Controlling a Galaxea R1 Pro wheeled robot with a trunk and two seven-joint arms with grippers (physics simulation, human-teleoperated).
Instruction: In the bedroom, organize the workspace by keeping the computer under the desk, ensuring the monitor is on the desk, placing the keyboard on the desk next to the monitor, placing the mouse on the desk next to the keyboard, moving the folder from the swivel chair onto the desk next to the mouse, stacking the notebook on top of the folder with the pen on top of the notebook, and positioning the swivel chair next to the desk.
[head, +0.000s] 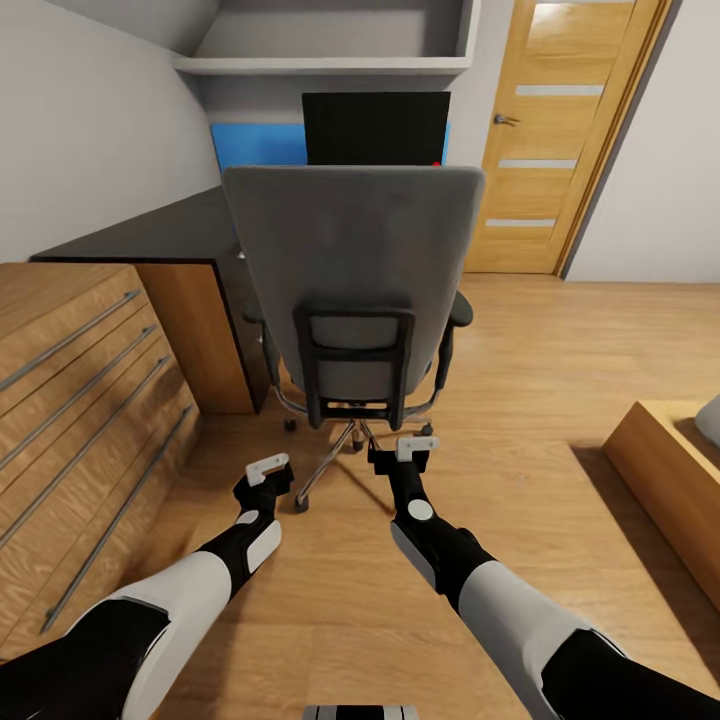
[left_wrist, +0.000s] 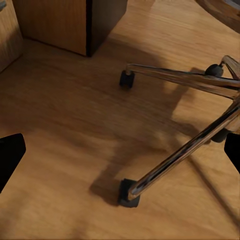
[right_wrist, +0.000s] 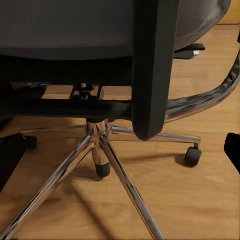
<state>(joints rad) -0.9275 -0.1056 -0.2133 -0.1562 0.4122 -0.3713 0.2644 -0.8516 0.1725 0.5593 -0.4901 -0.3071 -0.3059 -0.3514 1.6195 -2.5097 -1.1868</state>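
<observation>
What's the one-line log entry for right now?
stage: behind swivel chair | left end effector: open, empty, low over floor | right end effector: open, empty, near chair base | monitor: beyond chair

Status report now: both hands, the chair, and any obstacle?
Left hand and right hand open, empty, low behind chair. Chair faces desk, back toward robot. Wooden chest close at left.
</observation>
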